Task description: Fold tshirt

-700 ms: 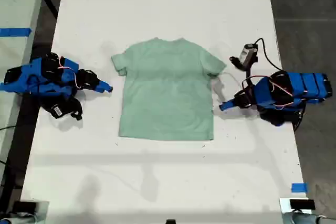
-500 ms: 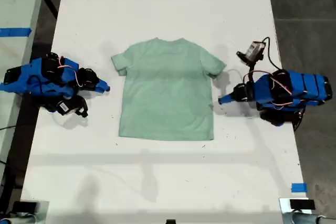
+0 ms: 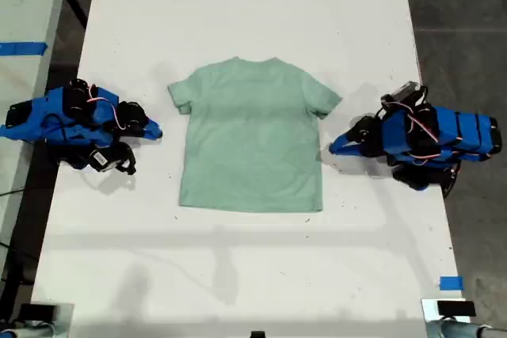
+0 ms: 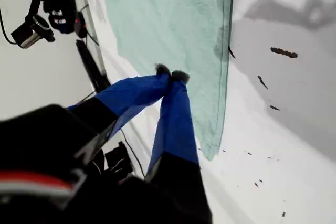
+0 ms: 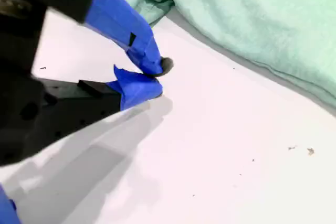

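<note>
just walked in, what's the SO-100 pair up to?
A mint-green tshirt lies flat and unfolded on the white table. One arm sits at each side of it in the exterior view. My first gripper and my second gripper are both shut and empty, tips near the shirt's edges. No fold made yet.

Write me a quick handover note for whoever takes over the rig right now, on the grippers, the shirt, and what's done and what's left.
My first gripper: shut, empty, tips beside the t-shirt's side edge.
My second gripper: shut, empty, over bare table just short of the shirt.
In the exterior view one arm sits at each side of the shirt, neither gripping it.
T-shirt: pale mint green, lying flat and spread out mid-table, both sleeves out.
Done: nothing folded yet.
Left: every fold.
</note>
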`<state>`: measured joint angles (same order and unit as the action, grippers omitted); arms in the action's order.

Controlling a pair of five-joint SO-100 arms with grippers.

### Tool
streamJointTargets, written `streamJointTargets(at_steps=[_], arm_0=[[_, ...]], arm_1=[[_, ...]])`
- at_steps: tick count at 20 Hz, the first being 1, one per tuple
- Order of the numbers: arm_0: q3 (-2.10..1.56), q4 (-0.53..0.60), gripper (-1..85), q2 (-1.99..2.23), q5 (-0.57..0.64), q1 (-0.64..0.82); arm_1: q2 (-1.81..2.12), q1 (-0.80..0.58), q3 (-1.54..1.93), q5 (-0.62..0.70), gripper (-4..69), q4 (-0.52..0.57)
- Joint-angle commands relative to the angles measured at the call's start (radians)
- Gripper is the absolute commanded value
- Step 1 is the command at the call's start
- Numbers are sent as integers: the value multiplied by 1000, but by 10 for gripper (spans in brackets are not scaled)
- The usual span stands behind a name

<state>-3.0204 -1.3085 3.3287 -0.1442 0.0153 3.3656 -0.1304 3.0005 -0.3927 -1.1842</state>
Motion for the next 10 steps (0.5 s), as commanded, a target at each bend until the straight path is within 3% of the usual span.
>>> streamJointTargets(at_steps=[1,6,10], arm_0=[[18,25,1,2,-12,21],[178,97,1,-249,67,91],[443,117,1,-537,235,215]], arm_1=[[0,28,-52,-11,4,-15],[-173,-32,-222,156,4,-14],[-614,-215,-615,413,3,-121]])
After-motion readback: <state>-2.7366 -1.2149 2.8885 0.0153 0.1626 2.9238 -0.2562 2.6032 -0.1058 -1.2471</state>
